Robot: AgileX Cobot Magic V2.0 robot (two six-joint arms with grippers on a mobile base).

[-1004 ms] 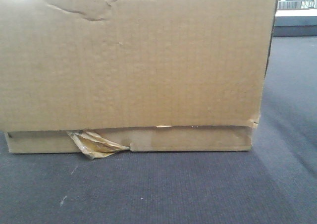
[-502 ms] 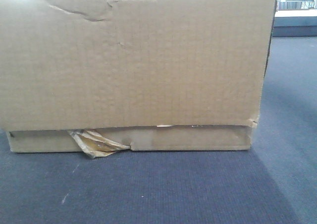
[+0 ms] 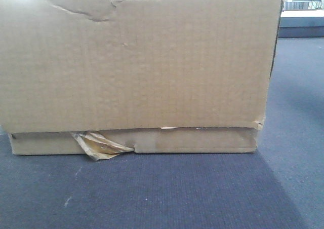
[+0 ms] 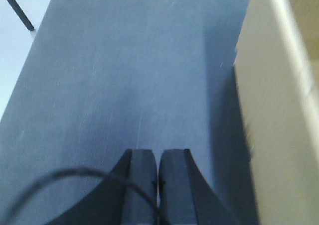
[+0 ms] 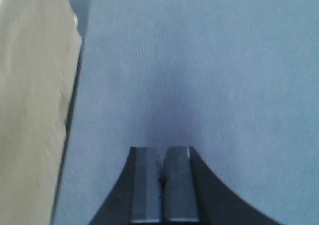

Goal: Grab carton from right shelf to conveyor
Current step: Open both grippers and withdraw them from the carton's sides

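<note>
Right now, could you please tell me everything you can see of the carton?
The carton is a large plain brown corrugated cardboard box, sitting flat on the dark ribbed conveyor. Its upper edge is creased and dented, a lower flap shows beneath the front panel, and crumpled yellowish tape sticks out low on the left. Neither gripper touches it.

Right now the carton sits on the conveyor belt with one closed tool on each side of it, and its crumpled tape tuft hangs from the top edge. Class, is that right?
Not quite. The tape tuft sticks out at the bottom of the carton, near the conveyor, as the front view shows. The rest holds: left tool and right tool are closed beside it.
</note>
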